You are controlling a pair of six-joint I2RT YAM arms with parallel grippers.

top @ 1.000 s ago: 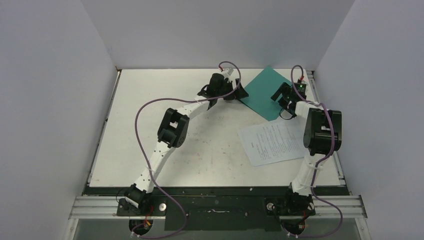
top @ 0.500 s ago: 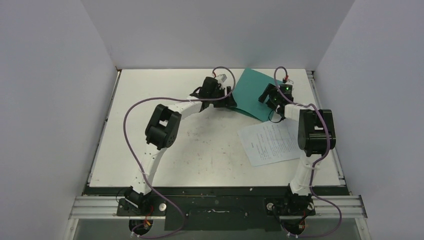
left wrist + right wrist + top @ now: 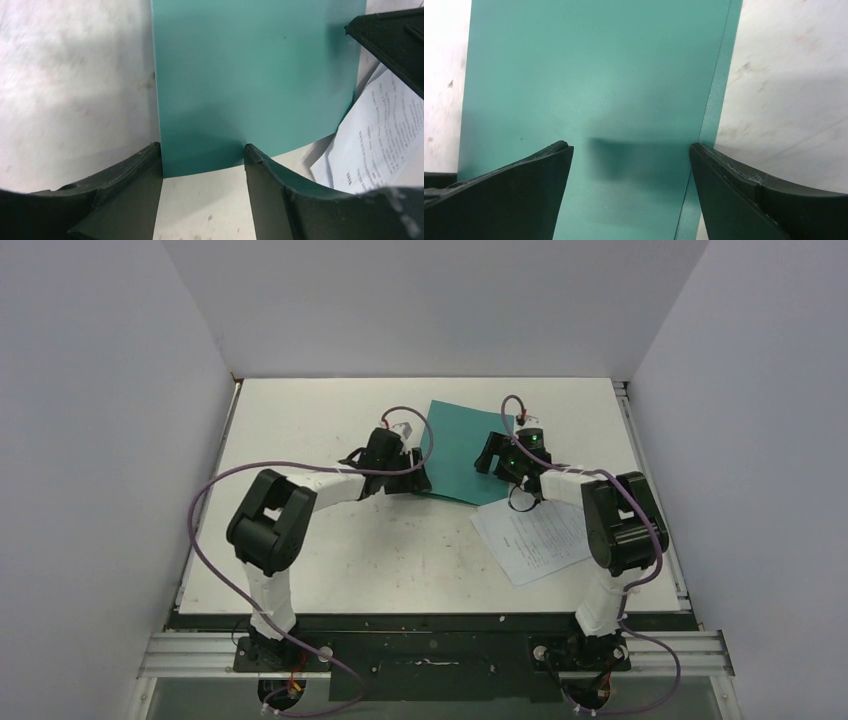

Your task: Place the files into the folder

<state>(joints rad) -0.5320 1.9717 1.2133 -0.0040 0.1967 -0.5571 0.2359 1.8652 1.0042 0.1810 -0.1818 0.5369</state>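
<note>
Little is done, judging by the layout: the teal folder [image 3: 462, 445] lies closed on the table [image 3: 330, 420]; the printed files [image 3: 535, 540] lie outside it, touching its near corner; the left gripper [image 3: 202, 150], part shut at its near left corner, and the open right gripper, pressing on it, are dragging it together; opening and loading remain.

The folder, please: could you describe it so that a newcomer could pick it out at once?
Look toward the far middle of the white table, between the left gripper and the right gripper. The folder lies flat there, a closed rectangle. It is the only teal-green thing, plain, unlike the white files with black text beside it.
</note>
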